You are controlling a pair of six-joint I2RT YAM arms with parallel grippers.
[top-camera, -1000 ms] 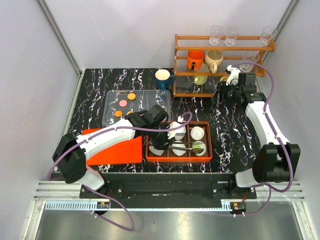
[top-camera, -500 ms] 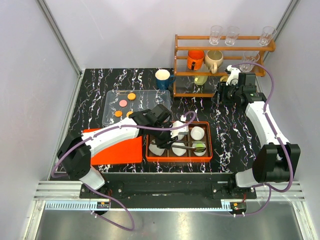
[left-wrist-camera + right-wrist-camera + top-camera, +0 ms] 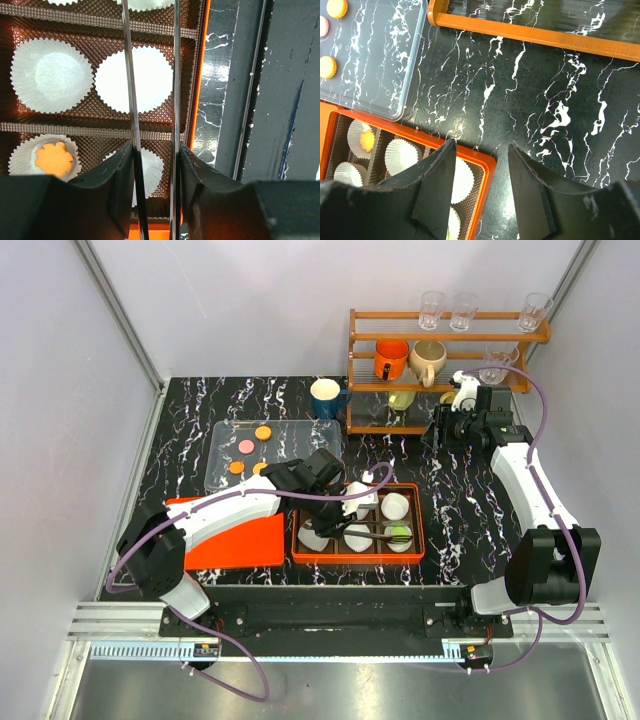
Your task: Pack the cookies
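An orange flat round cookie, a pink round cookie and two more orange cookies lie flat on a clear plastic tray. Another orange cookie sits in a white paper liner inside an orange box, with a green round cookie in its near-right compartment.

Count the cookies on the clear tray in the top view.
4. Far orange cookie, pink cookie just nearer, then two side by side nearest: left orange cookie and right orange cookie, beside the left arm, which may hide more.
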